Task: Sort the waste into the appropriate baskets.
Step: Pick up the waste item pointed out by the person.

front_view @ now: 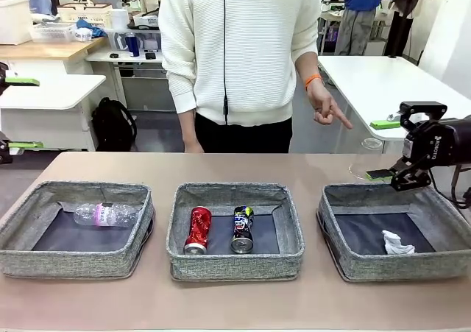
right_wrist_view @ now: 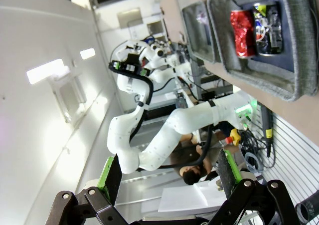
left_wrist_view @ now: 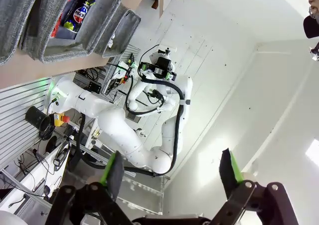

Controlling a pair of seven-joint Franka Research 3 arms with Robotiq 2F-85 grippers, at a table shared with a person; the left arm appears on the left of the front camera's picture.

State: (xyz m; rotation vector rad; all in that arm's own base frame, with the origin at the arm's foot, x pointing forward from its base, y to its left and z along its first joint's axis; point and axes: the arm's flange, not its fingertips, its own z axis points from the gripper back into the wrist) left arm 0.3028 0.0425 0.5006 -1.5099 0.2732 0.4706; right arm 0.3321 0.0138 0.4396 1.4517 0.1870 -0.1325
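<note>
Three grey baskets stand in a row on the table. The left basket [front_view: 73, 264] holds a clear plastic bottle [front_view: 107, 214] with a pinkish label. In the middle basket [front_view: 235, 267] a red can [front_view: 198, 229] lies beside a dark multicoloured can [front_view: 242, 229]. A white paper wad [front_view: 397, 242] lies in the right basket [front_view: 401, 269]. A clear plastic cup [front_view: 366, 159] stands on the table behind that basket. My right gripper [front_view: 383, 149] hovers open close by it, nothing between its fingers [right_wrist_view: 168, 174]. At the far left edge, my left gripper [front_view: 18, 113] is open and empty [left_wrist_view: 172, 170].
A person in a white sweater stands at the far side, one hand [front_view: 327, 107] hanging with a finger pointing down near the cup. The wooden table [front_view: 235, 302] has free room in front of the baskets. White tables with bins stand behind.
</note>
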